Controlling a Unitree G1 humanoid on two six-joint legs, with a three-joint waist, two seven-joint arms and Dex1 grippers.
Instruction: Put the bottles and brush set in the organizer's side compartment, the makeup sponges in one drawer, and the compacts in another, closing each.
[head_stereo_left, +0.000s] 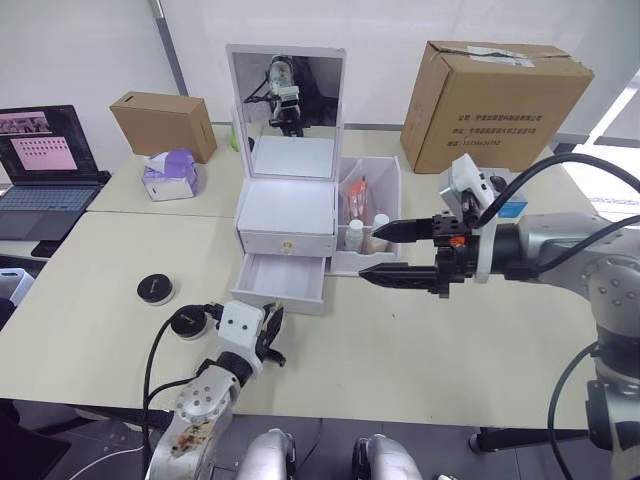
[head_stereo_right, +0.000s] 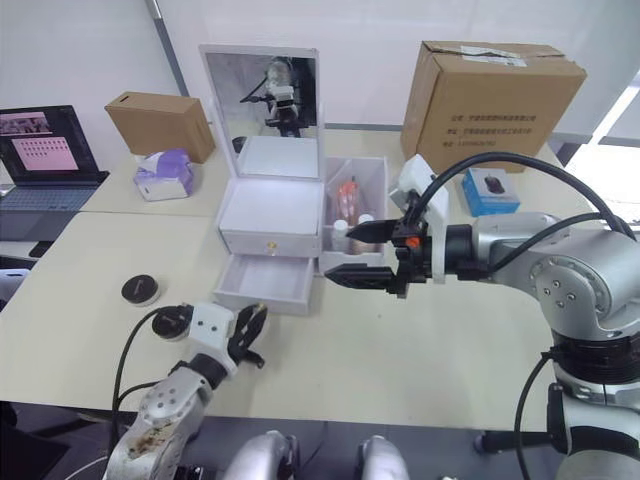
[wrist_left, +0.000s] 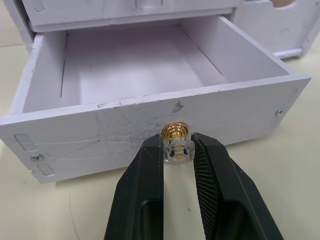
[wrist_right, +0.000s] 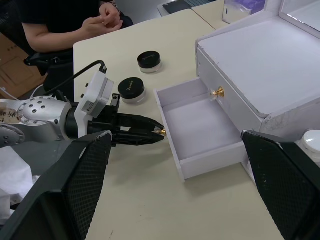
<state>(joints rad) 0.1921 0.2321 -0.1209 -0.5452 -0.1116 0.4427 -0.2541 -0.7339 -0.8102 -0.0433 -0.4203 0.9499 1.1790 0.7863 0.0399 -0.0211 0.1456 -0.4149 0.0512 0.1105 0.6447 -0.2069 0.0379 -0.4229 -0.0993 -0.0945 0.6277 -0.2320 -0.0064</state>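
Observation:
The white organizer (head_stereo_left: 285, 210) with a raised mirror stands mid-table. Its lower drawer (head_stereo_left: 285, 280) is pulled out and empty; the upper drawer (head_stereo_left: 288, 242) is closed. My left gripper (wrist_left: 176, 145) is shut on the lower drawer's gold and clear knob (wrist_left: 175, 137). Bottles (head_stereo_left: 355, 235) and the orange brush set (head_stereo_left: 358, 200) stand in the side compartment (head_stereo_left: 390, 180). My right gripper (head_stereo_left: 371, 252) hangs open in front of that compartment, holding nothing. Two black compacts (head_stereo_left: 157, 289) (head_stereo_left: 187, 322) lie on the table left of the drawer. The makeup sponges are out of view.
A laptop (head_stereo_left: 40, 160), a tissue pack (head_stereo_left: 168, 175) and a small cardboard box (head_stereo_left: 163, 122) sit at the back left. A large cardboard box (head_stereo_left: 495, 100) stands at the back right, with a blue box (head_stereo_right: 490, 190) beside it. A seated person's hands (wrist_right: 100, 20) show beyond the table.

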